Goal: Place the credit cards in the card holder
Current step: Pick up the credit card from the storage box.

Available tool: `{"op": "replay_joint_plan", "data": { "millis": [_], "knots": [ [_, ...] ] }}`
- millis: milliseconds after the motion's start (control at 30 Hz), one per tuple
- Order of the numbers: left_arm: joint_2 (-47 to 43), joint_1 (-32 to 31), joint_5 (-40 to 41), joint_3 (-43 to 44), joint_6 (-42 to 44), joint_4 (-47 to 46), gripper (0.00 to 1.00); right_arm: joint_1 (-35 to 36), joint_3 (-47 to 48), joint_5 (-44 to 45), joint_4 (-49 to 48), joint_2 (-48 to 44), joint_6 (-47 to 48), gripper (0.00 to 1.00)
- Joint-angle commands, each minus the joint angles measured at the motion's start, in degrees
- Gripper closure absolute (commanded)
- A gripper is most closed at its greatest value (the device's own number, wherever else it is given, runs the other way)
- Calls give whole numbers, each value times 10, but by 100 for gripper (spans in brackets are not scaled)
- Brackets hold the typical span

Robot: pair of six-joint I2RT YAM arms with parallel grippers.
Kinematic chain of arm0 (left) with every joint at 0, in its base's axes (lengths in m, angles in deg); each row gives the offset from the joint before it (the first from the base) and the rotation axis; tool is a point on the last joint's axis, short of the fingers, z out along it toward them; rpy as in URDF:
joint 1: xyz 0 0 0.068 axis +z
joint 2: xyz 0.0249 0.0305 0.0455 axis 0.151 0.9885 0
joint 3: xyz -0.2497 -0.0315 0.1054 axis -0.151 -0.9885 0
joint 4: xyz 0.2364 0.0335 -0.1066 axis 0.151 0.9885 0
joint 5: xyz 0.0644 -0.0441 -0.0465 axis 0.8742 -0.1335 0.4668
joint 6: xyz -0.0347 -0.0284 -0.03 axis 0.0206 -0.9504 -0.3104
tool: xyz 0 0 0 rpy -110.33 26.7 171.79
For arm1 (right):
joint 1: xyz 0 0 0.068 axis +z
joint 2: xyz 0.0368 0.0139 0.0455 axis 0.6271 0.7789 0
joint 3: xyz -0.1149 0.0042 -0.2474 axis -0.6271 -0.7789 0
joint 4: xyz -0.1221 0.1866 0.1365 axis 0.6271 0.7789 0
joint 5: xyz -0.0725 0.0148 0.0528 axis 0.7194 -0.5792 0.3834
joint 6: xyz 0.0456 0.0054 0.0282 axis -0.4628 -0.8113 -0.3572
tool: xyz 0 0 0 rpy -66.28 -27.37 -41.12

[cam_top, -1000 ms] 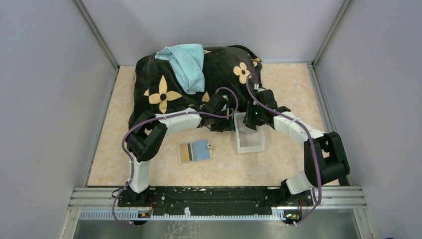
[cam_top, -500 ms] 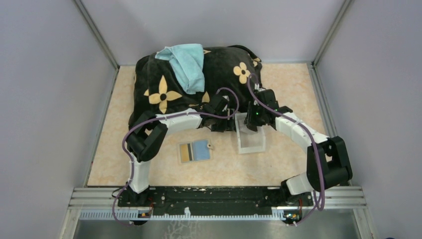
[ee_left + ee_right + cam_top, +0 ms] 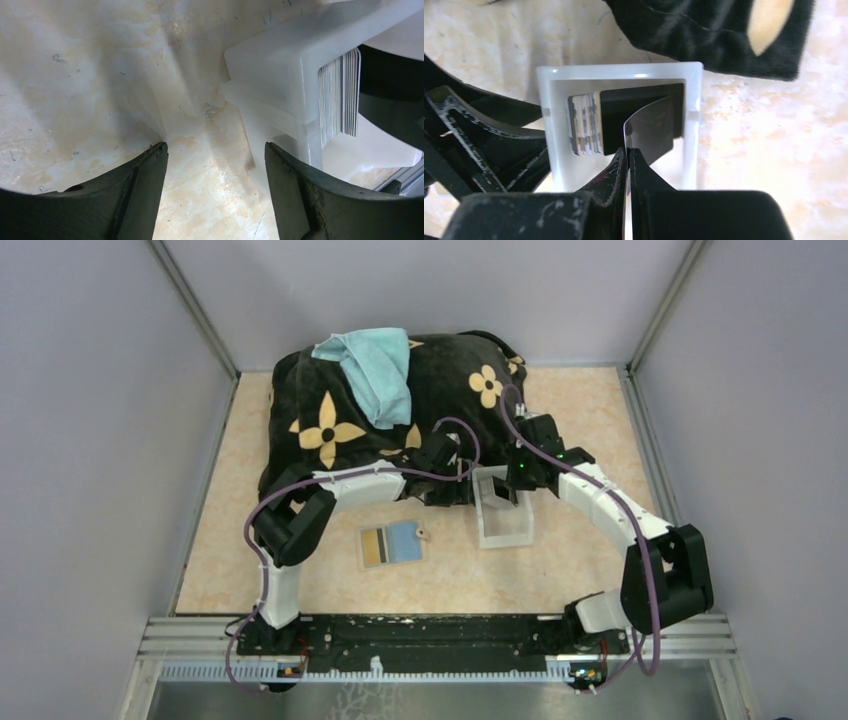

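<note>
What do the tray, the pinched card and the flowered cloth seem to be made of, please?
The tray: white, faintly translucent plastic, smooth moulded walls. The card: thin glossy dark plastic, probably; it flexes and catches light in the right gripper. The cloth: soft fuzzy pile, likely plush fabric.

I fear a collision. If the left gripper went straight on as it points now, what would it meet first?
Probably the bare table between the left gripper's open fingers. The tray stands close beside one finger and might be brushed; depth is unclear.
</note>
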Motion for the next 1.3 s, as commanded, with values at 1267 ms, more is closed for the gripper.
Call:
{"op": "replay_joint_plan", "data": {
  "millis": [1267],
  "knots": [
    [-424,25,-177,-184,-306,18,1,201,98,73,107,-277,104,100]
  ]
}}
